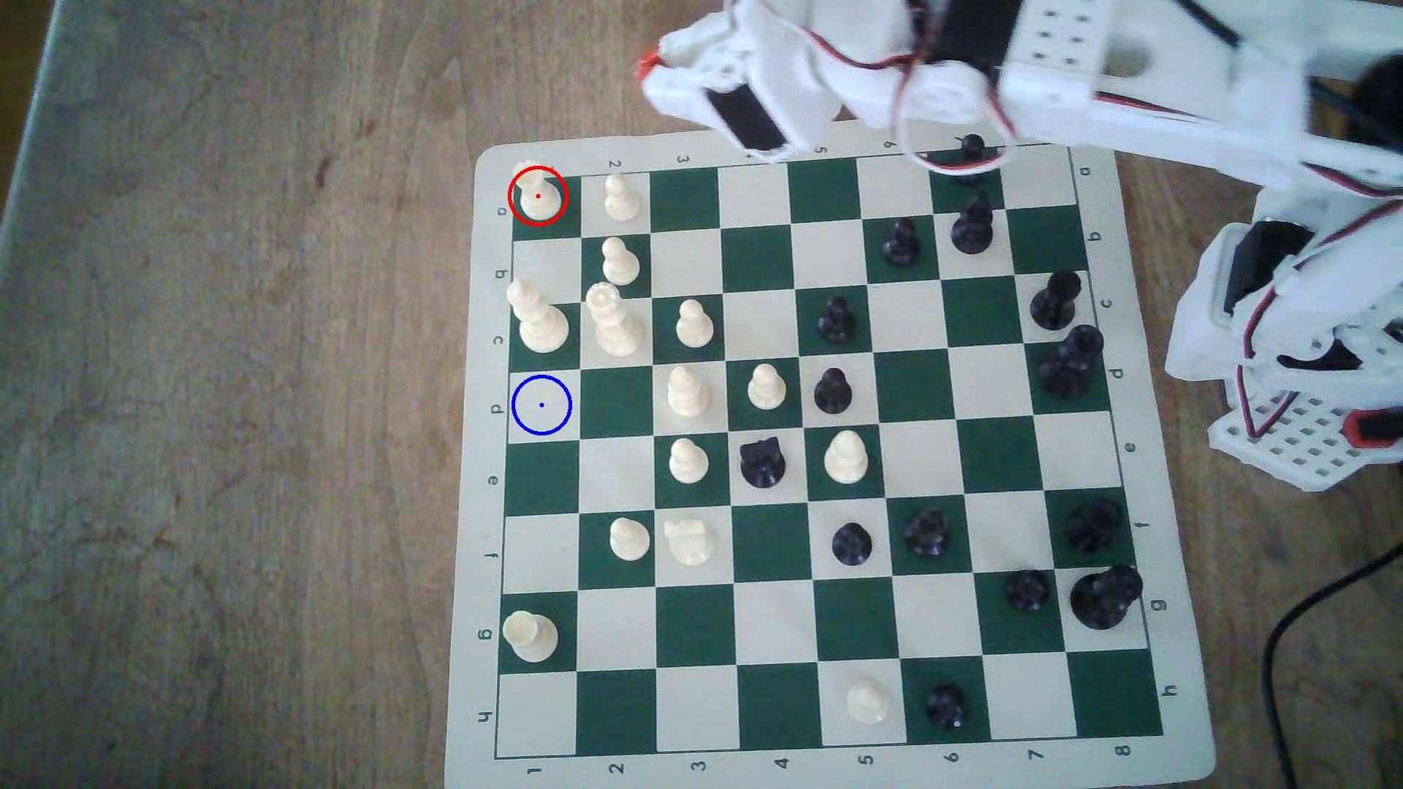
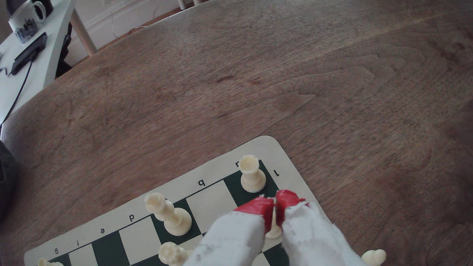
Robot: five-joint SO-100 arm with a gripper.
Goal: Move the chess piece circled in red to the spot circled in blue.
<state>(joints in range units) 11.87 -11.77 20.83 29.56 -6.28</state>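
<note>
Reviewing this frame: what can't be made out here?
- Exterior view: gripper is motion-blurred; jaw gap unreadable.
- Exterior view: black piece at the far board edge, crossed by the arm's cables; type unclear.
- Wrist view: cream piece behind the red fingertips; just its base shows.

Exterior view looks straight down on the chessboard (image 1: 759, 258); wrist view slants low over its a1 corner

Wooden table (image 1: 228, 379); chess mat (image 1: 1169, 607) flat on it.
</note>
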